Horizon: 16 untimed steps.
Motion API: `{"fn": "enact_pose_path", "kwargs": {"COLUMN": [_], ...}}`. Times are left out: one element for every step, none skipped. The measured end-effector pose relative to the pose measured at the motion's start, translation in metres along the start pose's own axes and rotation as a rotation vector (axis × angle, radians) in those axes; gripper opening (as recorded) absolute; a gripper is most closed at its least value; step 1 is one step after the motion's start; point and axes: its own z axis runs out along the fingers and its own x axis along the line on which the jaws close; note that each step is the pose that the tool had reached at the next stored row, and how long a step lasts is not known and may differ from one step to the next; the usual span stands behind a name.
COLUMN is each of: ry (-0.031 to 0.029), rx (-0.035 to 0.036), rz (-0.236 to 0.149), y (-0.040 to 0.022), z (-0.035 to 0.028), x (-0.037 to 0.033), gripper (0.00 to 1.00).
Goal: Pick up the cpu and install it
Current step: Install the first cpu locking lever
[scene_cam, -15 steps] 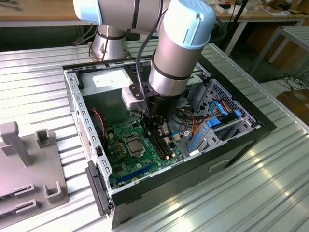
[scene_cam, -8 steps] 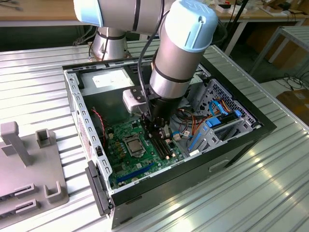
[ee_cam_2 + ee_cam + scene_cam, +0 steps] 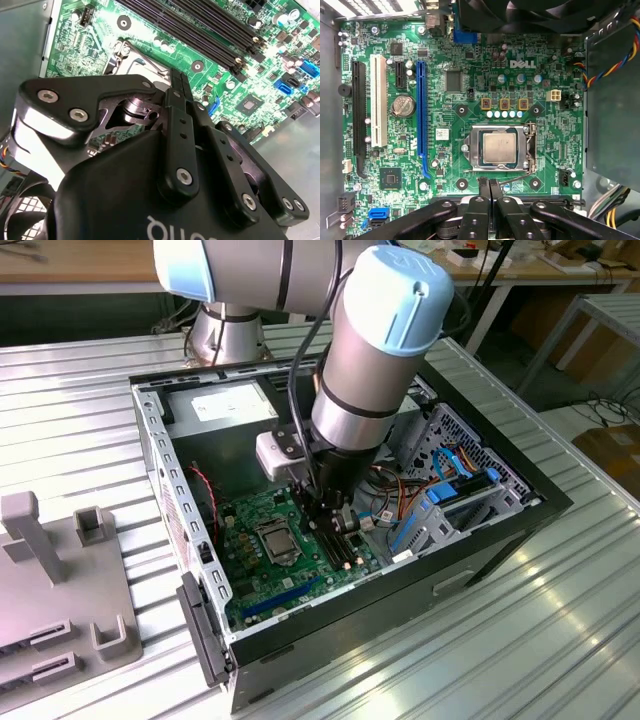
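**A:** Start close in. What are your fingers doing?

**B:** My fingers (image 3: 489, 187) are nearly closed, most likely with something thin between them. In both wrist views the two black bars nearly meet, a thin seam between them. They hang just beside the socket frame (image 3: 470, 165), at the edge where its thin wire lever runs.

**A:** And the cpu?

**B:** The cpu (image 3: 499, 148) lies flat inside that frame, silver top up, square to the opening. So the chip is already in its seat; I judge the work now in hand is at the frame and lever, not the carrying.

**A:** How would you do that well?

**B:** Stay low and slow. Nearly closed tips make a narrow tool, good for pushing a thin lever, but they slip off easily, so I would press squarely and keep clear of the chip's top. The small parts on the green board (image 3: 450, 100) near the frame would suffer from a sideways skid.

**A:** Beyond the frame?

**B:** On the far side of the frame from my fingers sit three small orange-brown squares, and the tall blue slot (image 3: 420, 115) and white slot are off to the frame's left in the first wrist view. In the exterior view my arm (image 3: 365, 360) reaches down into the open computer case (image 3: 160, 470), which stands on the ribbed metal tabletop (image 3: 560, 620); a grey stand (image 3: 60, 590) rests well apart from the case, toward the exterior view's left.
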Motion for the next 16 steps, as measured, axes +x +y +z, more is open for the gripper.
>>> {"fn": "enact_pose_path", "kwargs": {"ry": [0.0,-0.0002,-0.0001,0.0,0.0001,0.0003,0.0002,0.0003,0.0004,0.0005,0.0006,0.0008,0.0007,0.0006,0.0006,0.0007], "rx": [0.0001,0.0002,0.0001,0.0002,0.0002,0.0002,0.0002,0.0003,0.0003,0.0003,0.0003,0.0002,0.0003,0.0003,0.0005,0.0005], "rz": [-0.002,-0.004,-0.005,-0.009,-0.012,-0.013,-0.015,-0.018,-0.02,-0.022,-0.024,-0.026,-0.027,-0.028,-0.03,-0.031], "y": [0.0,-0.0001,-0.0001,-0.0002,-0.0003,-0.0003,-0.0004,-0.0004,-0.0004,-0.0005,-0.0005,-0.0004,-0.0004,-0.0004,-0.0006,-0.0005], "z": [0.001,0.002,0.0027,0.0046,0.0063,0.0071,0.0082,0.0096,0.0104,0.011,0.0118,0.0128,0.0132,0.0136,0.0145,0.0148], "x": [0.0,-0.0001,-0.0001,-0.0001,-0.0001,-0.0001,-0.0001,-0.0001,-0.0001,-0.0001,-0.0001,0.0001,0.0004,0.0008,0.0013,0.0015], "gripper": [0.15,0.15,0.15,0.15,0.15,0.15,0.15,0.15,0.15,0.15,0.15,0.15,0.15,0.15,0.15,0.15]}}
